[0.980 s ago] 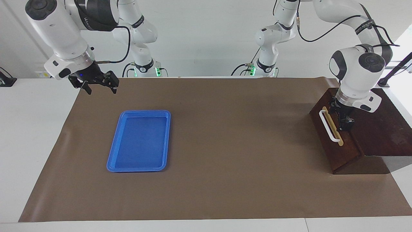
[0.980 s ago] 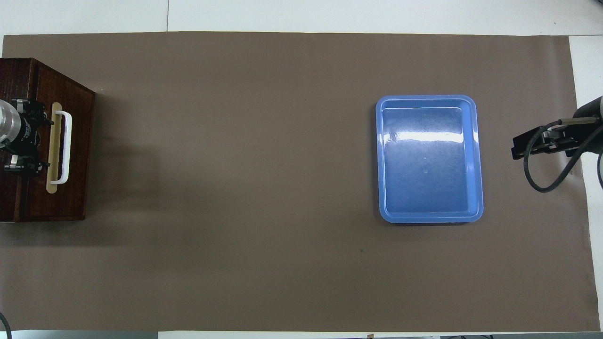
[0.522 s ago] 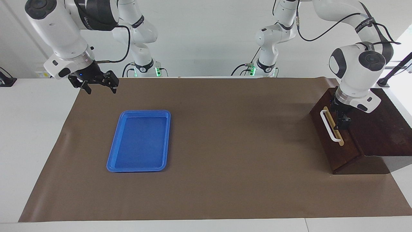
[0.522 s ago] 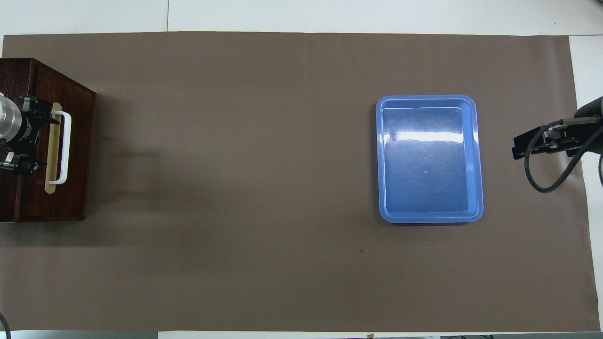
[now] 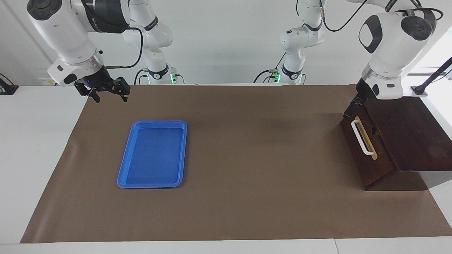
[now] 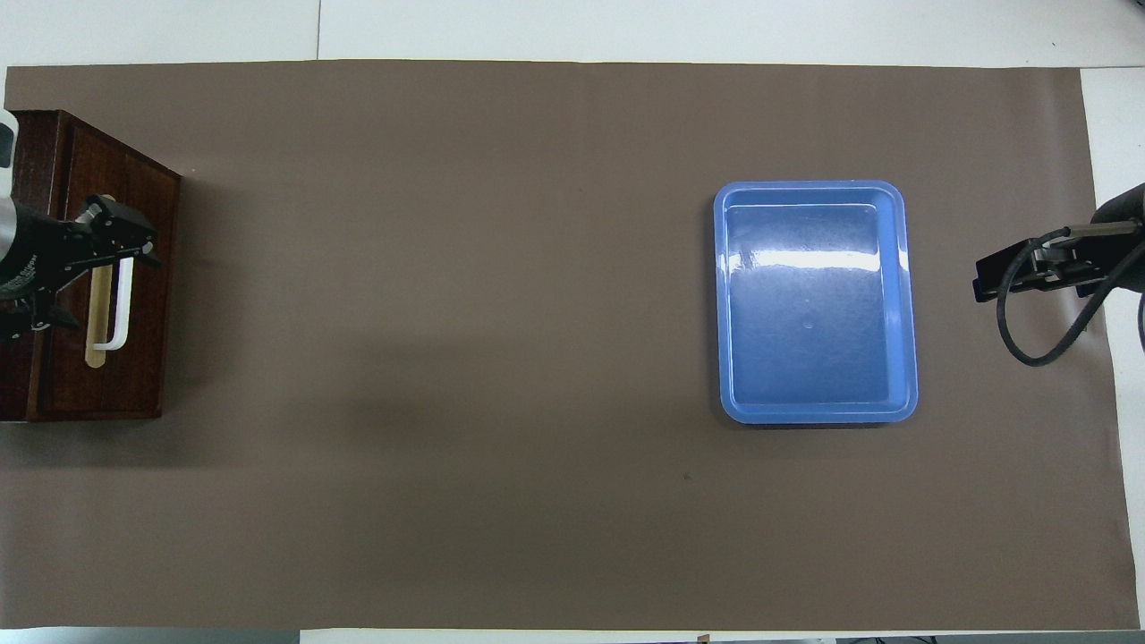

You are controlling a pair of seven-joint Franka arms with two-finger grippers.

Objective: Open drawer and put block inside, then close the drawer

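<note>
From the facing view, the drawer [image 5: 365,148] sits shut in its dark wooden cabinet [image 5: 406,137] at the left arm's end of the table [image 5: 226,165], its white handle [image 5: 362,137] lying against the tan strip on the front. The left pincer [image 5: 350,109] hangs in the air over the upper corner of the cabinet front, clear of the handle; whether its fingers are apart or together cannot be told here. The right pincer [image 5: 110,94] waits above the table corner at the right arm's end, near the robots' edge, with its fingers spread apart and nothing between them. A blue tray [image 5: 152,155] lies flat on the brown mat (bare inside) toward the right arm's end. From the overhead view, the left pincer [image 6: 125,241] covers the top end of the handle [image 6: 121,304], and the drawer [image 6: 134,277] front shows flush with the cabinet [image 6: 36,143]. The tray [image 6: 814,300] lies well apart from it, and the right pincer [image 6: 1011,277] shows at the table's edge beside the tray. The block is not visible in either view.
</note>
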